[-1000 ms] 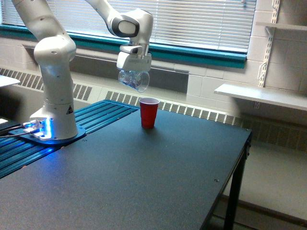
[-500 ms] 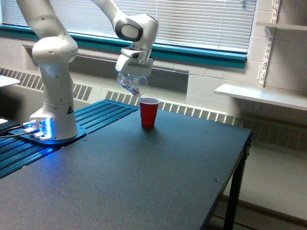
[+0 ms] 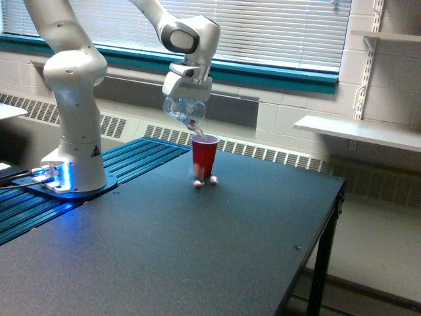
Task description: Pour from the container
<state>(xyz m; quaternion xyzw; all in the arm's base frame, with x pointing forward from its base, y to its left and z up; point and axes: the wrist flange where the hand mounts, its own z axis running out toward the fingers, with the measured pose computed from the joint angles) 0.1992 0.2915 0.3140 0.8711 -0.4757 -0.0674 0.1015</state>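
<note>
My gripper (image 3: pixel 186 100) is shut on the container (image 3: pixel 185 112), a small clear plastic cup, tilted with its mouth down toward the exterior view's right. It hangs just above and to the left of the red cup (image 3: pixel 204 155), which stands upright on the dark table (image 3: pixel 197 250). Small pale pieces stream from the container's mouth toward the red cup's rim. Some pale pieces (image 3: pixel 204 182) lie or bounce on the table at the red cup's base.
The arm's white base (image 3: pixel 72 164) stands at the left on a blue ribbed panel (image 3: pixel 125 164). The table's right edge (image 3: pixel 329 217) drops off to the floor. A white shelf (image 3: pixel 355 130) juts from the wall at the right.
The container has tipped further and shifted slightly right toward the red cup. Its contents now spill out, and pale pieces have appeared on the table beside the red cup.
</note>
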